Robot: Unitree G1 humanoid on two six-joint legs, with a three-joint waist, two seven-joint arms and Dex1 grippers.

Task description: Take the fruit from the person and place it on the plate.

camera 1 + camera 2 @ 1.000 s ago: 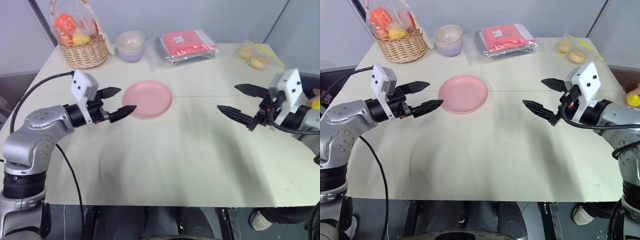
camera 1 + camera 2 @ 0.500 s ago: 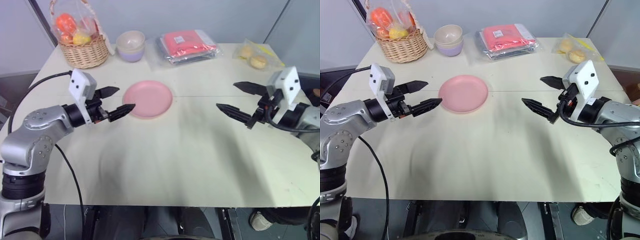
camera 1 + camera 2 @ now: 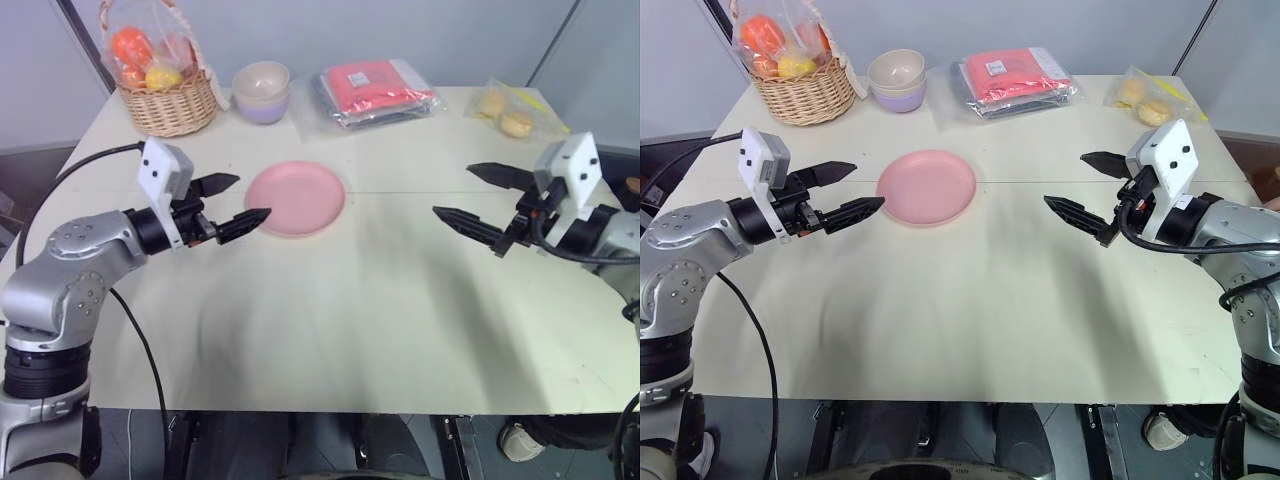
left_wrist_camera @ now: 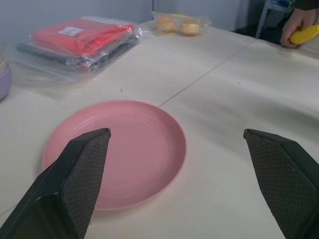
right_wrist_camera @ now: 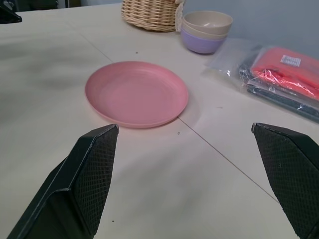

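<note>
Head view, pink plate point(image 3: 295, 197) empty mid-table, left gripper point(image 3: 235, 205) beside it with fingers spread, right gripper point(image 3: 485, 203) spread too, left wrist view, yellow fruit point(image 4: 304, 35) in person's hand point(image 4: 294, 26) at table's far edge

We see a pale cream surface point(image 3: 380, 300) with a thin seam running across it. On it the pink plate point(image 3: 296, 198) lies flat, empty, a little toward ten o'clock from the middle. At eleven o'clock stands a wicker basket point(image 3: 168, 105) holding bagged fruit, and just beside it, toward twelve, a cream bowl stacked in a lilac bowl point(image 3: 261, 92). Toward twelve o'clock lies a clear packet of red and dark cloth point(image 3: 374, 91). At two o'clock, near the far corner, sits a clear bag of round buns point(image 3: 508, 112).
</note>
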